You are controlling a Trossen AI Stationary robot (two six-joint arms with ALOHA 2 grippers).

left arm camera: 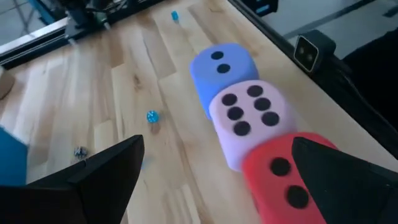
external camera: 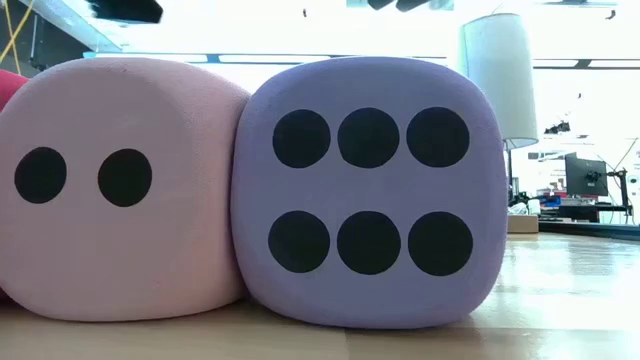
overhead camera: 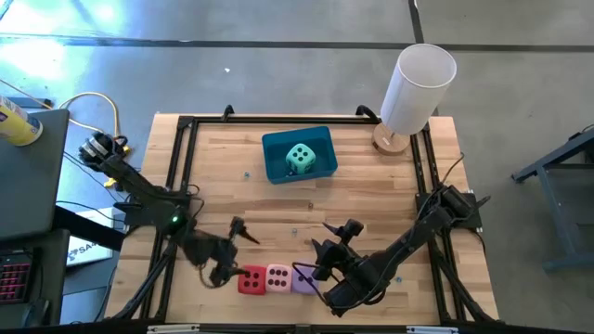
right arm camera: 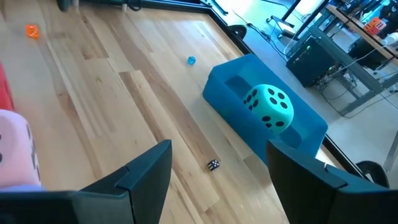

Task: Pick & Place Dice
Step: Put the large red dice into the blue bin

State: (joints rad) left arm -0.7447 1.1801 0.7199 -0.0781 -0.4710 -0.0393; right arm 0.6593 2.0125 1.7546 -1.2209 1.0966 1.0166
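Note:
Three dice lie in a row near the table's front edge: red (overhead camera: 251,279), pink (overhead camera: 277,277) and purple (overhead camera: 303,278), each touching its neighbour. A teal-green die (overhead camera: 300,159) sits inside the blue bin (overhead camera: 278,167) at the far middle. My left gripper (overhead camera: 232,252) hovers open just left of the red die (left arm camera: 280,180), with the row of dice ahead of its fingers (left arm camera: 217,155). My right gripper (overhead camera: 325,243) hangs open above the table beside the purple die, facing the bin (right arm camera: 219,149). In the low view the pink die (external camera: 120,190) and the purple die (external camera: 370,190) rest side by side on the wood.
A white cylinder (overhead camera: 418,79) on a wooden foot stands at the far right corner. A black frame (overhead camera: 186,167) runs along the table's edges. Tiny loose dice lie on the wood: blue (left arm camera: 152,116), black (right arm camera: 213,164), orange (right arm camera: 32,30). Bare wood lies between the bin and the row.

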